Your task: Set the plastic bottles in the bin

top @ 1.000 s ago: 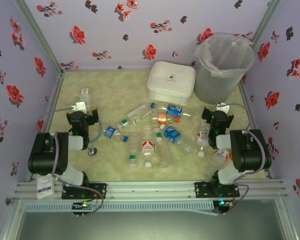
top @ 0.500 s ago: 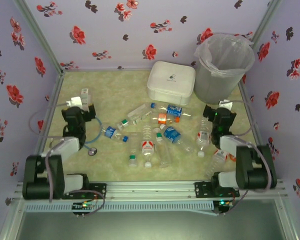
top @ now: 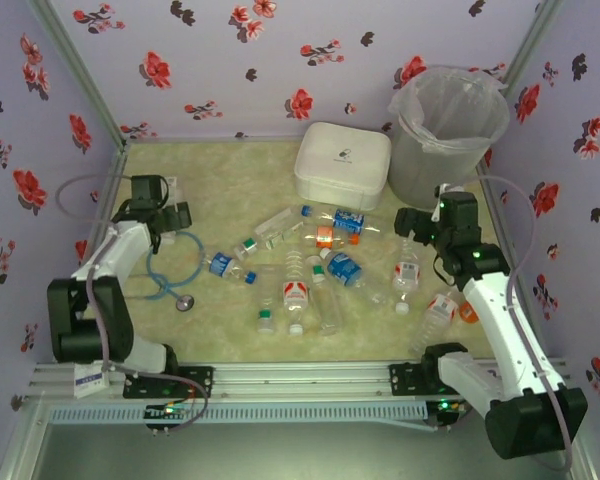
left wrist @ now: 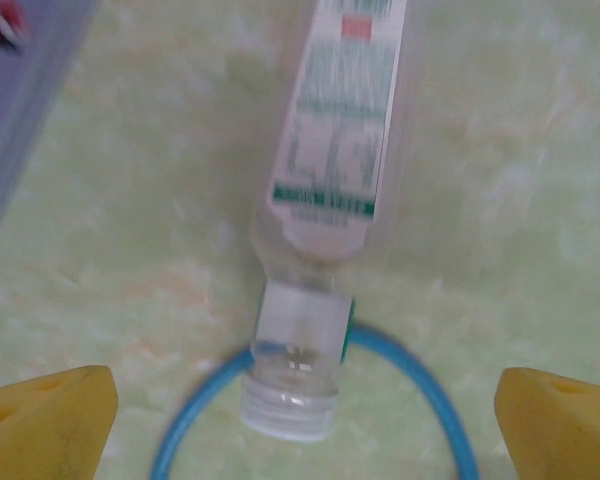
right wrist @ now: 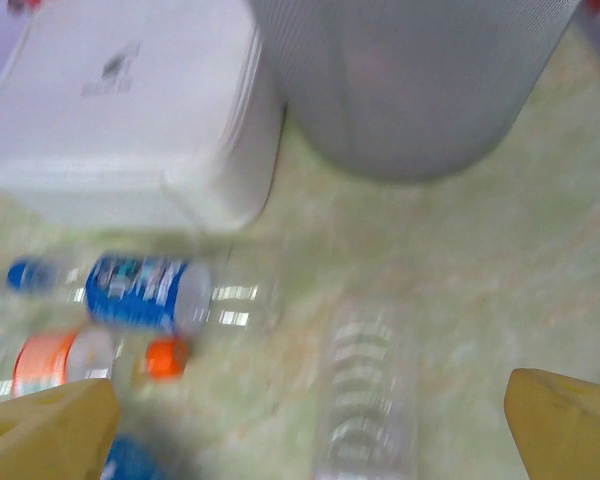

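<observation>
Small clear plastic bottles (top: pixel 296 292) lie scattered mid-table (top: pixel 230 170). The left gripper (left wrist: pixel 305 420), fingers spread wide, hangs above a white-labelled bottle (left wrist: pixel 330 170) whose neck crosses a blue tube loop (left wrist: pixel 440 400). The right gripper (right wrist: pixel 305 422), equally spread and empty, faces the translucent grey round bin (right wrist: pixel 410 90) in the far right corner, beside a white rounded square box (right wrist: pixel 130 110).

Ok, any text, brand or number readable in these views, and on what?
No text can be read.
White-label bottle: green print, too blurred.
White lidded box: small dark logo, too small.
Blue-label bottle: pale print, too blurred.
</observation>
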Tool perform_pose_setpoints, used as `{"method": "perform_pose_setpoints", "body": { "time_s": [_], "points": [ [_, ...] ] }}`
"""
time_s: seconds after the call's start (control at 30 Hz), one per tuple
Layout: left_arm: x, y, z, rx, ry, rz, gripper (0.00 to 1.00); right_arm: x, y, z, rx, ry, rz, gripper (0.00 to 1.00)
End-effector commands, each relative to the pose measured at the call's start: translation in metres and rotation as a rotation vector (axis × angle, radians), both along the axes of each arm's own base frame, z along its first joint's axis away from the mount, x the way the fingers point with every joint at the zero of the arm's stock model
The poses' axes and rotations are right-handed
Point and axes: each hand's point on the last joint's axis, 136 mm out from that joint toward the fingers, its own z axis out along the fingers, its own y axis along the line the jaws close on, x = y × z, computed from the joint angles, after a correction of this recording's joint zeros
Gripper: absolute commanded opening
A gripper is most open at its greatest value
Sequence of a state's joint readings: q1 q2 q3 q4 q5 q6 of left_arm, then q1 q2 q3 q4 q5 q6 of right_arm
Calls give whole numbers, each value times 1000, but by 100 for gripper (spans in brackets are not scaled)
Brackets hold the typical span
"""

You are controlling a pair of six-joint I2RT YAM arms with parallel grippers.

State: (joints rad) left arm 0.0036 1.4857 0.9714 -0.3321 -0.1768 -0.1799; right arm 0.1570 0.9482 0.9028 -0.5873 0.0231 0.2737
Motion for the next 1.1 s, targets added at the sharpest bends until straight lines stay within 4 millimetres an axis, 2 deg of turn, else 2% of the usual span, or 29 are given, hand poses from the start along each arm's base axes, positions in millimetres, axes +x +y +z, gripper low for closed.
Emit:
{"method": "perform_pose_setpoints", "body": {
  "time_s": [0.0,0.17,0.37,0.47,0.57,0.63,0.73,0.8,0.9,1.0,1.07],
  "points": [
    [0,-5,-15,-72,87,-7,94,-36,26,-6,93,151,123,99],
    [17,-2,-40,-75,160,-5,84,-45,41,-2,142,168,186,99],
    [20,2,-64,-76,228,13,70,-49,43,7,152,150,197,99],
    [18,7,-77,-84,264,42,57,-51,46,15,174,133,208,99],
    [18,7,-77,-87,267,41,47,-53,49,21,193,124,220,99],
    [17,7,-70,-86,253,39,41,-55,51,21,206,125,224,96],
    [15,7,-50,-82,219,33,31,-56,58,25,245,123,245,92],
    [14,4,-31,-84,174,16,25,-57,76,37,332,86,324,92],
    [12,-15,-2,-117,104,-55,24,-53,105,67,533,5,429,91],
    [-3,-55,27,-152,61,-172,22,-46,119,95,649,-68,473,89],
    [-18,-98,50,-238,1,-282,22,-40,125,108,684,-107,483,87]
  ]
}}
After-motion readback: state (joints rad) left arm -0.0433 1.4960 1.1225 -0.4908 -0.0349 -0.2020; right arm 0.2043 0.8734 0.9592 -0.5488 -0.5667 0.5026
